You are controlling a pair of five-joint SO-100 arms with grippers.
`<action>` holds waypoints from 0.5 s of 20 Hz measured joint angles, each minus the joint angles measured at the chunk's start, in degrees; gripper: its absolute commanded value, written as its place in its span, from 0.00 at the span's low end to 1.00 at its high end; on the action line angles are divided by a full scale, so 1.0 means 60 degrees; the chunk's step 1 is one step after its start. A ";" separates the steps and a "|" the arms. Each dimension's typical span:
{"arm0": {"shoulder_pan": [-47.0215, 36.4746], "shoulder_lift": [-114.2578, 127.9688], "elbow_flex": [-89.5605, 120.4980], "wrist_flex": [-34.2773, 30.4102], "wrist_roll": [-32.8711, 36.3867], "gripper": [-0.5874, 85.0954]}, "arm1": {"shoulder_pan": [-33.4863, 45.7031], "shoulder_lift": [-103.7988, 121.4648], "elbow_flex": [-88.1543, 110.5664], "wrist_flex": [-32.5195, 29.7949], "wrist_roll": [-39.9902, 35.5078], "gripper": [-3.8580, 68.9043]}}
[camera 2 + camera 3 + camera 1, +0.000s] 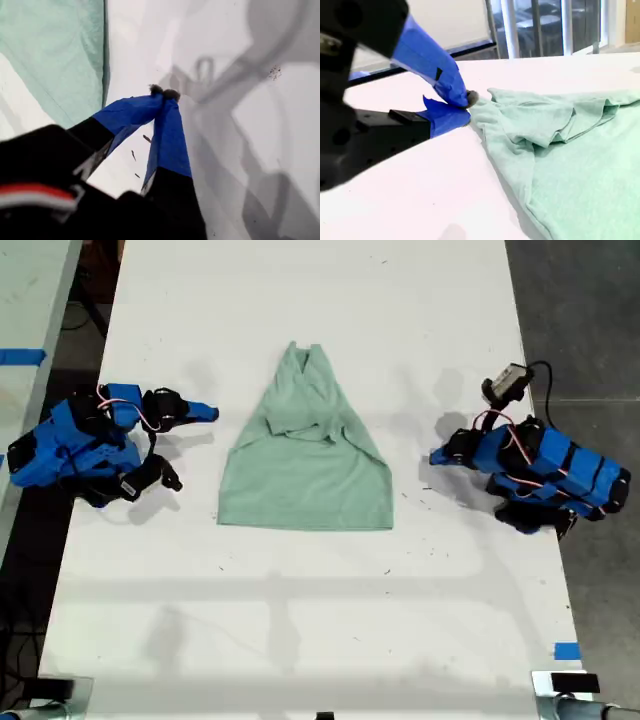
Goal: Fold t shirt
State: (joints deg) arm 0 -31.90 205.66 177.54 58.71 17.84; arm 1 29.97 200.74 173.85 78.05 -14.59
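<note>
Bright, even overhead light washes the white table (300, 630) almost to glare. Soft grey shadows of my arms cross it in the first wrist view. Both wrist views blur close up; the exterior view is sharp.

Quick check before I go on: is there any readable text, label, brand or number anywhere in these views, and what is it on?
None can be read in any view.
The t shirt is plain, with no print or visible tag.
The blue tape on the table edge is blank.
My first gripper and my second gripper show only plain blue tape and black plastic, no markings.
</note>
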 measured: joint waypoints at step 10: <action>-0.0059 0.0000 0.0000 0.0015 -0.0117 0.00 | 0.0000 0.0000 0.0000 0.0000 0.0000 0.05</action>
State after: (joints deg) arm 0 -32.26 205.66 177.54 58.80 17.14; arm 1 29.97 200.74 173.85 78.05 -14.59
